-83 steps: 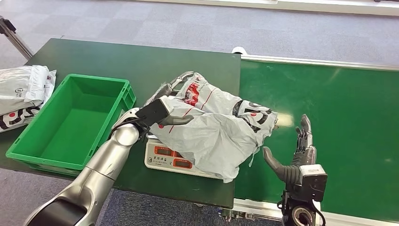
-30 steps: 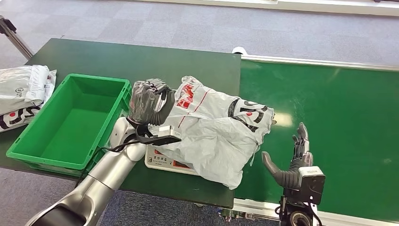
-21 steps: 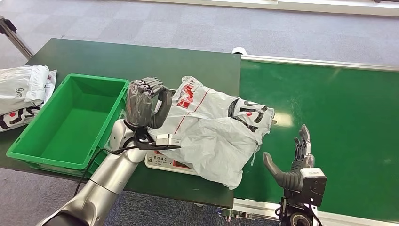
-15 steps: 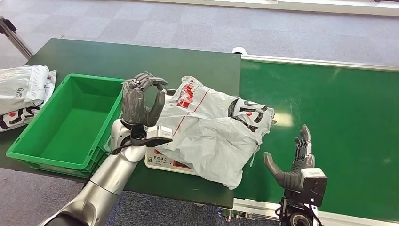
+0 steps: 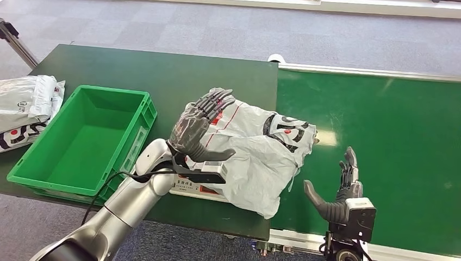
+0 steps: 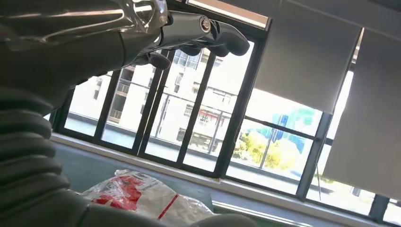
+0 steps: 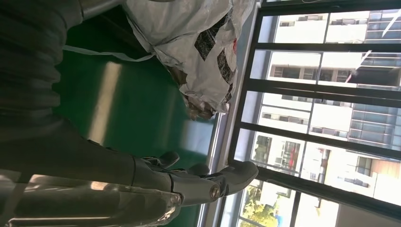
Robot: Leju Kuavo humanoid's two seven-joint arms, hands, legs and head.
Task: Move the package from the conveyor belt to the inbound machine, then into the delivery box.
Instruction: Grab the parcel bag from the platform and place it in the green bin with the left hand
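Note:
A crumpled grey plastic package point(image 5: 255, 149) with red and black print lies on the white scale point(image 5: 187, 187) on the dark green table, its right end hanging over the conveyor belt point(image 5: 380, 152). My left hand point(image 5: 198, 128) is raised over the package's left part, palm toward it and fingers spread, holding nothing. In the left wrist view its fingers point(image 6: 189, 33) stand in the air above the package point(image 6: 142, 196). My right hand point(image 5: 340, 190) is open over the belt's near edge, to the right of the package point(image 7: 189, 42), not touching it.
An empty green crate point(image 5: 81, 138) stands left of the scale, close to my left forearm. More grey packages point(image 5: 24, 109) lie at the table's left edge. The far edge of the table point(image 5: 163, 70) is bare. Grey carpet lies beyond.
My left hand left the package's left edge, rose with fingers curled, then spread them and swung right over the package. My right hand sank slightly. The package barely moved.

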